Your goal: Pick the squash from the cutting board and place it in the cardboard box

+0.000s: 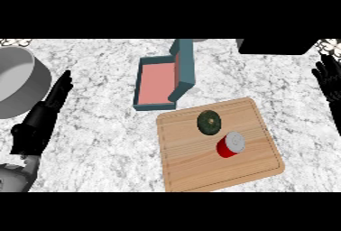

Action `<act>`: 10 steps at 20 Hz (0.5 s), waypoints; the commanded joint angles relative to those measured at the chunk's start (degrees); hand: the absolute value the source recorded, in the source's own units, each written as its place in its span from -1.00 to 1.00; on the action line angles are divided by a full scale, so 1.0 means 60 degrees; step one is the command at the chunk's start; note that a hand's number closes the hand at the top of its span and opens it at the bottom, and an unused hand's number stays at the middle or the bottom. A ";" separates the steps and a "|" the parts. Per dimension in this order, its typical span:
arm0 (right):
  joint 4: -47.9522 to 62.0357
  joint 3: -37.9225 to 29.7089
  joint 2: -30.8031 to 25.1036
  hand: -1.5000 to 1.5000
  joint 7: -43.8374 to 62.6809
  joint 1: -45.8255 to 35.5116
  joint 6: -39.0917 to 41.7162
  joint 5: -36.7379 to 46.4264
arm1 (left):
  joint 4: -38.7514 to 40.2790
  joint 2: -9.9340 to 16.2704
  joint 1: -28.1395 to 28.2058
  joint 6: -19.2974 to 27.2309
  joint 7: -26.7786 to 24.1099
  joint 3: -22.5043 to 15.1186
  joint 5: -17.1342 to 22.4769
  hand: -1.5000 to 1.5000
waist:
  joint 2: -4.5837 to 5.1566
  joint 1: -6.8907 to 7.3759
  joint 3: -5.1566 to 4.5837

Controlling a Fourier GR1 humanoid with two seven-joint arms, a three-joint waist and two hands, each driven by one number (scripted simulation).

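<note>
While both hands (pixel 50 101) (pixel 328 76) rest open, the squash (pixel 209 122) sits on the cutting board (pixel 200 167), long axis up-down.

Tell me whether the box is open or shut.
Open. The box shows its bare pink floor from above, with nothing inside, and its flap stands up along the right side.

Red can (pixel 230 145), grey pot (pixel 20 81), marble counter (pixel 100 131)

One squash (pixel 209 122), one can (pixel 230 145), one cutting board (pixel 200 167), one box (pixel 160 81), one pot (pixel 20 81).
</note>
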 commanded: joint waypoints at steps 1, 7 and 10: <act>-0.0147 0.0191 0.0970 -1.00 0.0061 -0.0402 -0.1108 0.0729 | 0.0215 -0.0091 0.0388 -0.0087 -0.0202 0.0425 -0.0124 0.00 | -0.0077 -0.0083 0.0058; 0.1367 0.0083 0.0244 -1.00 0.1261 0.0012 -0.4167 0.3878 | 0.0629 -0.0326 0.0683 0.0532 0.0234 0.0260 -0.0143 0.00 | 0.0310 -0.0269 -0.0307; 0.1076 -0.0292 0.3354 -1.00 0.1338 -0.0556 -0.7727 0.4032 | 0.0792 -0.0750 0.1035 0.0646 0.0128 -0.0015 -0.0158 0.00 | 0.0009 0.0049 0.0013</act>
